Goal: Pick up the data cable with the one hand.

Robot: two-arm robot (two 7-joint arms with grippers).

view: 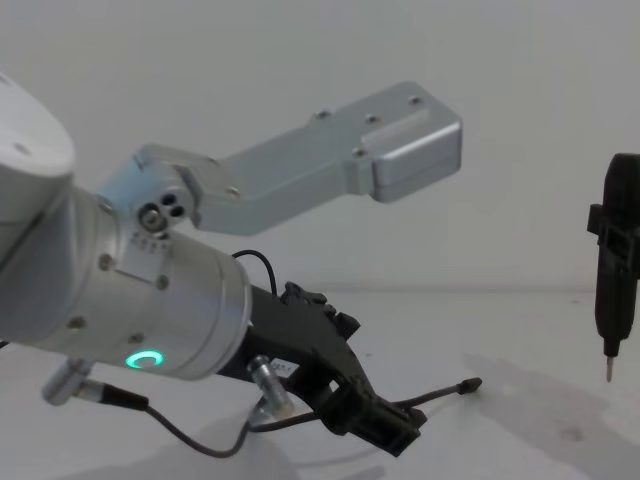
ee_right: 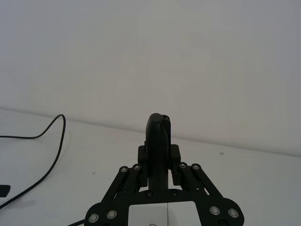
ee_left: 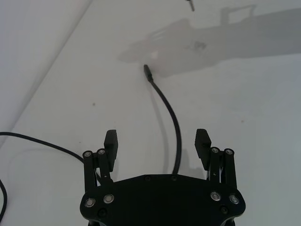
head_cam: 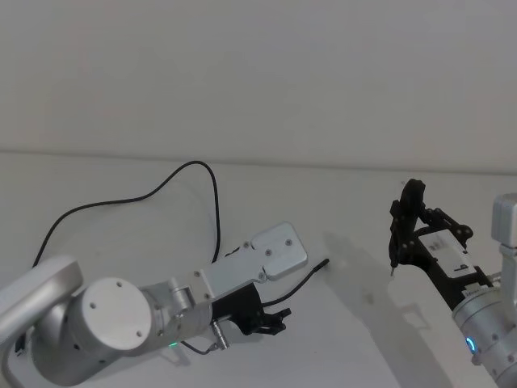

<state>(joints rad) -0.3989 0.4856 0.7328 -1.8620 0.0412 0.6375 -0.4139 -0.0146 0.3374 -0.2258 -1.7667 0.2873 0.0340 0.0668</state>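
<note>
Left arm (view: 150, 290): was a silver-grey cylinder with round end caps, a green ring light (view: 146, 359) and a flat grey bracket (view: 340, 150) dotted with small screws.
Left gripper (ee_left: 157, 139): was black and angular, with 2 short jaws on linkages with silver screws.
Wrist wire (view: 190, 435): was thin and dark, with silver cylindrical connectors.
Right gripper (ee_right: 159, 153): was black linkage with silver screws and a white label (head_cam: 452, 255).
Right arm (head_cam: 493, 331): was silver, with a blue light (head_cam: 471, 346).

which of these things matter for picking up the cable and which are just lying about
In the job: data cable; open left gripper, astride it.
Just there: pointed tool, clamped in the right gripper, raised at right.
</note>
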